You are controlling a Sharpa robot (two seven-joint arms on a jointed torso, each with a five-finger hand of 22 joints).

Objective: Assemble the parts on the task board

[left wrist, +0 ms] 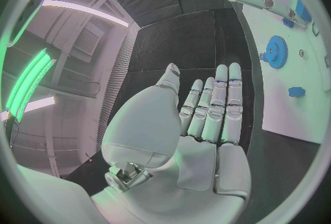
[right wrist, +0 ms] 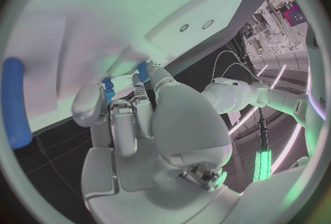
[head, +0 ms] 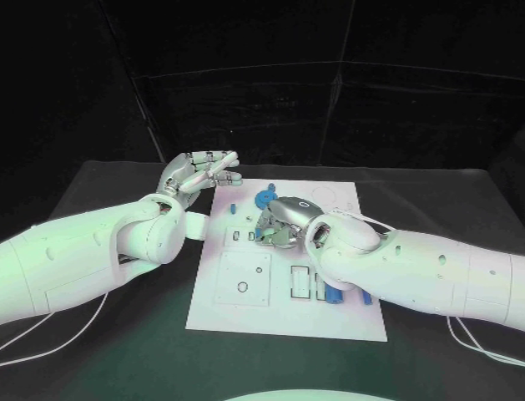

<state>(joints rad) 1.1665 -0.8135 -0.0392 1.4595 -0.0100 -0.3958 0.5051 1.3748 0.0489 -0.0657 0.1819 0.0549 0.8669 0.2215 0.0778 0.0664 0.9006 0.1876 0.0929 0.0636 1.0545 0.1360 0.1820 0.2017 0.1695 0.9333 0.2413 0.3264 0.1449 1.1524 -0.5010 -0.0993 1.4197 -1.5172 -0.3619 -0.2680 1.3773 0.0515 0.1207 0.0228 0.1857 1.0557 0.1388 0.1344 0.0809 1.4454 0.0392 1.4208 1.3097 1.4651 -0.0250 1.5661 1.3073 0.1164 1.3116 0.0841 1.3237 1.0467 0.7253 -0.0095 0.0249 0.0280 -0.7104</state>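
You are in the middle of seating a part: your right hand (head: 284, 222) sits over the middle of the white board (head: 226, 309), fingers curled down onto a small blue piece (right wrist: 108, 89). In the right wrist view that piece shows between the fingertips, so I judge the hand to be grasping it, not just resting there. Whether it is already in its slot you cannot tell from these pictures.

Your left hand (head: 197, 173) is raised at the upper left of the head view, just off the board's far left corner, fingers apart and holding nothing. The left wrist view confirms a flat, released palm.

The next move likely calls for a steady push straight down with the right hand, then a clean release; the left could come in to steady the board if it slides.

Count of blue parts in plain sight:
- two gears, one large and one small, near the board's upper edge in the head view
- one small block (left wrist: 297, 91), beside the gears in the left wrist view
- one long bar (right wrist: 14, 101), at the left of the right wrist view
- the piece in your right hand

More blue shows near the right forearm in the head view, too hidden to count.
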